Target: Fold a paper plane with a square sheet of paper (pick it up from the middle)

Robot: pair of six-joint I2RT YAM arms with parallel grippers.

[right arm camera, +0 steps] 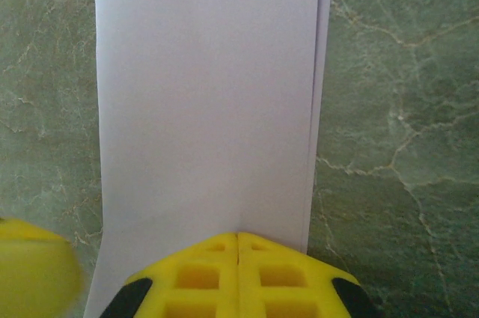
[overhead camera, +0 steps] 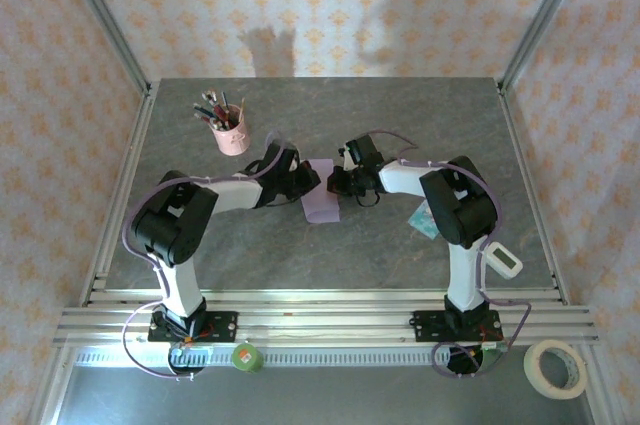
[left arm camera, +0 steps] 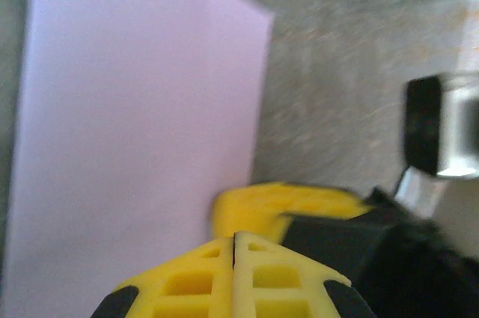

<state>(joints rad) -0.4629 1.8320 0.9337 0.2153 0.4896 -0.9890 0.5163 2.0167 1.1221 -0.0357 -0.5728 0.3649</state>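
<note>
The paper runs past the bottom edge.

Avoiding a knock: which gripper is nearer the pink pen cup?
Left. The left gripper is at the lilac paper, below-right of the pink pen cup in the top view; the right gripper is across the paper, farther.

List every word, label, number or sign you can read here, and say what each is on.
No text can be read.
Small teal-and-white packet: any print is too small to read.
White handheld device with a pale screen: nothing legible.
Pale lilac folded paper sheet: blank.
</note>
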